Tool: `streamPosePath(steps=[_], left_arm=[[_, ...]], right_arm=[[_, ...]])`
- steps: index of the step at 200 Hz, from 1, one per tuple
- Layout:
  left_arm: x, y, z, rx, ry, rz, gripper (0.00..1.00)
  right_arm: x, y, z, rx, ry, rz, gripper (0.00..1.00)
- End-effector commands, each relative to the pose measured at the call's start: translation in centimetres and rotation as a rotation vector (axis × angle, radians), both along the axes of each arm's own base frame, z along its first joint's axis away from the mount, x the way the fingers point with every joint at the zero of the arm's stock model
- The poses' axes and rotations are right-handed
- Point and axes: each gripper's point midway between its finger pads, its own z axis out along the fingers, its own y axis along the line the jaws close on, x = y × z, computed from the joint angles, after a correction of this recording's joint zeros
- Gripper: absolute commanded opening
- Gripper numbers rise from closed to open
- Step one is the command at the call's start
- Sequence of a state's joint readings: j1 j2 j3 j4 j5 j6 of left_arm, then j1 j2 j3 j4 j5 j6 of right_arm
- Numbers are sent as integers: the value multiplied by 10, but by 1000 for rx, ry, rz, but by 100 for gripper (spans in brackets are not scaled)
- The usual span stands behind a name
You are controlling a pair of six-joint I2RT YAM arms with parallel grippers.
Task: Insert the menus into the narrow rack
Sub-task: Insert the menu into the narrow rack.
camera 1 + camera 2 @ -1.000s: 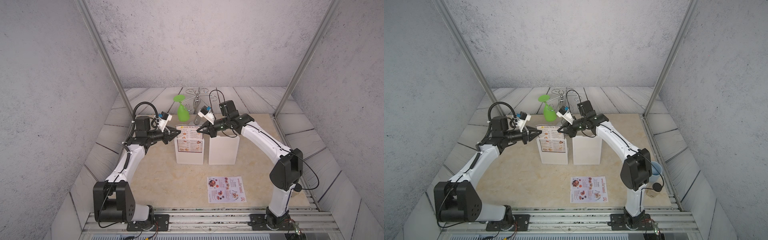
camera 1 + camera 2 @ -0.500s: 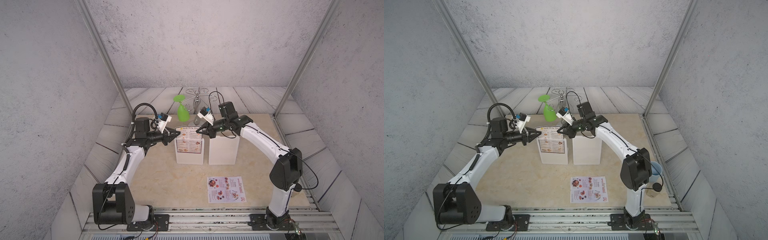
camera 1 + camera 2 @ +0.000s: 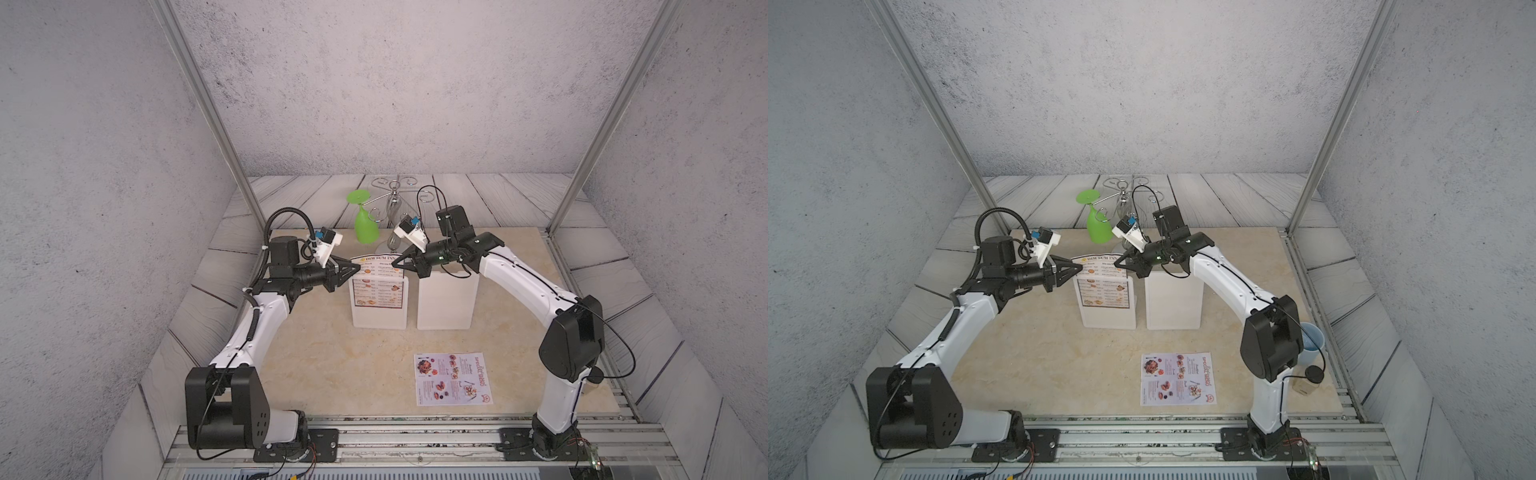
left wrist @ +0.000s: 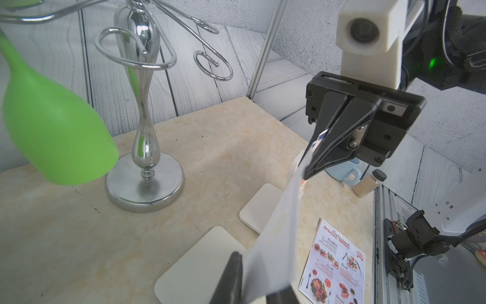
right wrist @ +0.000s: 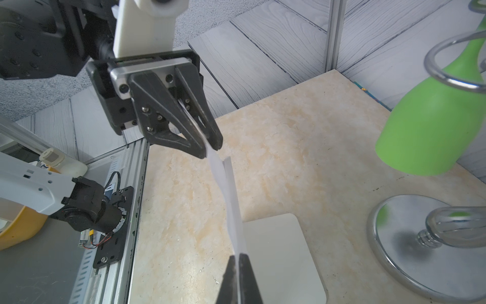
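Observation:
The white, dark-bordered "DIM SUM INN" menu (image 3: 378, 286) (image 3: 1104, 286) hangs upright between my two grippers. Its lower part lies over the face of the left white rack (image 3: 379, 320); I cannot tell whether it is in the slot. My left gripper (image 3: 357, 268) (image 5: 209, 152) is at the menu's top left corner, its fingertips slightly apart around the sheet (image 4: 273, 237). My right gripper (image 3: 394, 264) (image 5: 238, 256) is shut on the top right corner. The lilac "SPECIAL MENU" (image 3: 453, 378) (image 4: 336, 263) lies flat on the table in front. A second white rack (image 3: 446, 303) stands to the right.
Behind the racks a chrome glass stand (image 3: 395, 199) holds a green glass (image 3: 365, 226) upside down, close to both wrists. A blue mug (image 3: 1310, 345) and a spice jar (image 3: 1306, 384) sit by the right arm's base. Metal rails run along the front edge.
Both grippers have come down a little with the menu, so it sits lower against the left rack. The left gripper's fingers have eased apart slightly.

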State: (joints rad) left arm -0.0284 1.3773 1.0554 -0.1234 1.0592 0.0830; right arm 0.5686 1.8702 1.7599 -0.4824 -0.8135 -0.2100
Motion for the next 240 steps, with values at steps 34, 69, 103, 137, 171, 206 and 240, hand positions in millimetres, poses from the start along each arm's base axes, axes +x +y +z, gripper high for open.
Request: streamPosePath(steps=[34,69,103,137,171,206,240], left_arm=[[-3,4,8,3,-47,-3,23],[-3,5,7,2,-44,-1,26],[-3,6,7,2,-44,1,29],[-4,6,9,1,-50,1,39],[-5,7,11,-3,-54,2,42],[-6,6,14,-6,-59,4,43],[-5,7,17,-14,-68,14,44]], right_arm=[[5,4,-17,-20,30,-8,6],[6,4,-19,-26,29,-16,13],[6,4,-17,-24,26,-19,17],[7,3,-18,-27,23,-24,24],[8,3,-14,-22,15,-31,30],[7,3,-9,-14,9,-32,31],[9,3,-13,-17,17,-43,24]])
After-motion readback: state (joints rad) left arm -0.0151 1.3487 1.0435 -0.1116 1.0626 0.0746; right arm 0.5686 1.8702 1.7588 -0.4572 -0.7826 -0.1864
